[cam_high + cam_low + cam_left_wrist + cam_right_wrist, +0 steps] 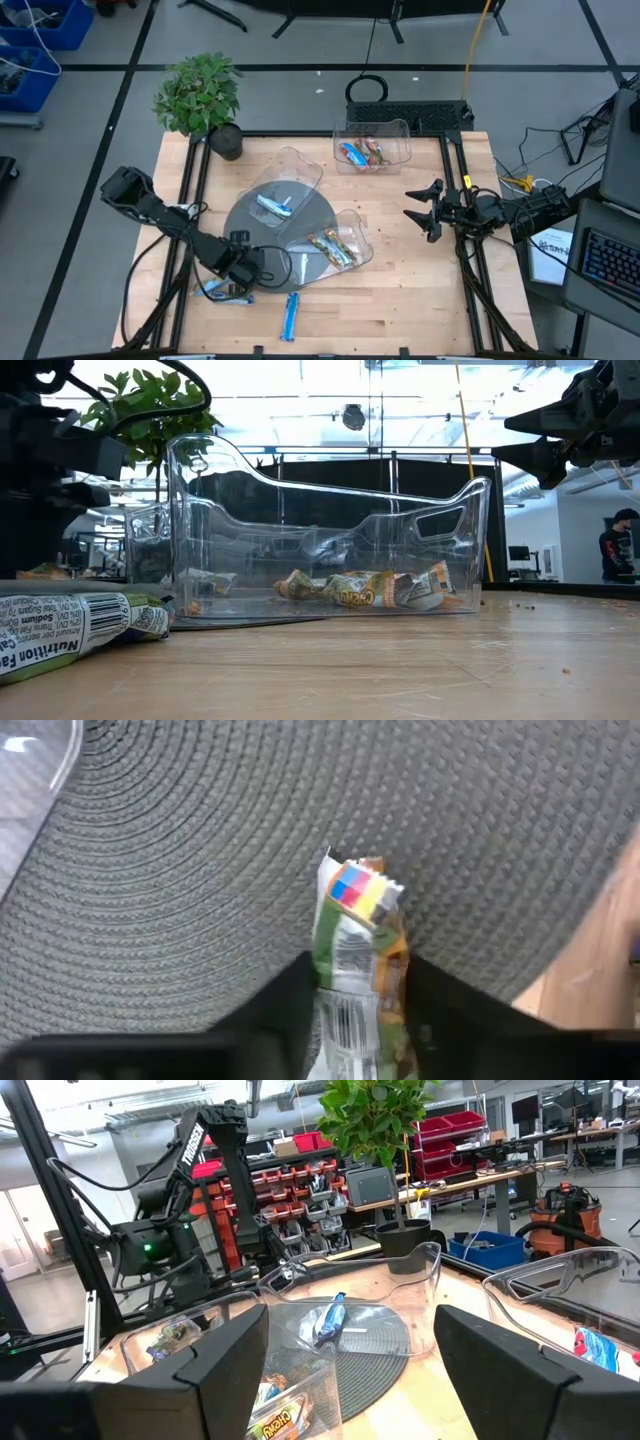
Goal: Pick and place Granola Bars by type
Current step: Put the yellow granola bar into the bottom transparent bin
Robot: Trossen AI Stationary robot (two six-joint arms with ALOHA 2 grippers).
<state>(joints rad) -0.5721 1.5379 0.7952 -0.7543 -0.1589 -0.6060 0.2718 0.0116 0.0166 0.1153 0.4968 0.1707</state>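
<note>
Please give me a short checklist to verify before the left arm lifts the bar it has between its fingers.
1. Left gripper has its fingers on both sides of the green multicolour bar: ok.
2. Grip is fully tight on that bar: cannot tell.
3. Bar lies on the grey round mat, nothing else on top of it: ok.
4. Right gripper is open and waits away from the left arm, over the right side of the table: ok.
5. Bin holding reddish-green bars stands at the table's far edge, open at the top: ok.
6. Blue bar on the wood near the front edge stays outside the lifting area: ok.
</note>
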